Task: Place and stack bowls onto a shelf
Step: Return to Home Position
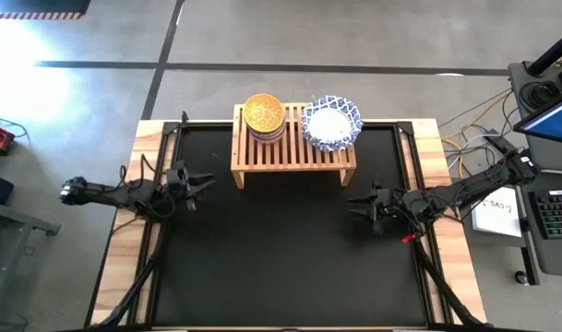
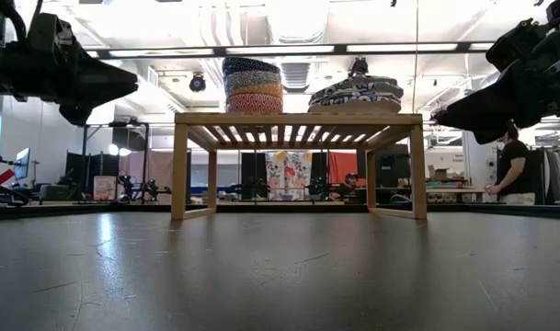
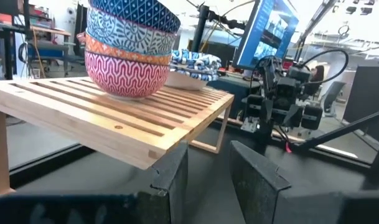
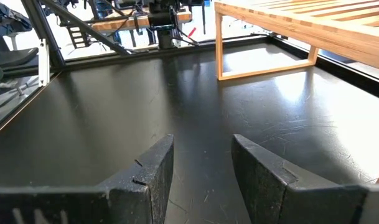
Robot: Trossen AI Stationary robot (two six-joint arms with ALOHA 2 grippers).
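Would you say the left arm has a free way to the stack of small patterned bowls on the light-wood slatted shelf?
Probably yes: the left gripper, open, hangs off the left end of the shelf, where the stack stands, and nothing shows between them.

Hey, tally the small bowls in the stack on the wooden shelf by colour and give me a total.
Red patterned bowl: 1
Orange patterned bowl: 1
Grey patterned bowl: 1
Blue patterned bowl: 1
Total: 4, on the shelf beside the white-and-blue bowls; the left hand and right hand wait open at the table's sides.
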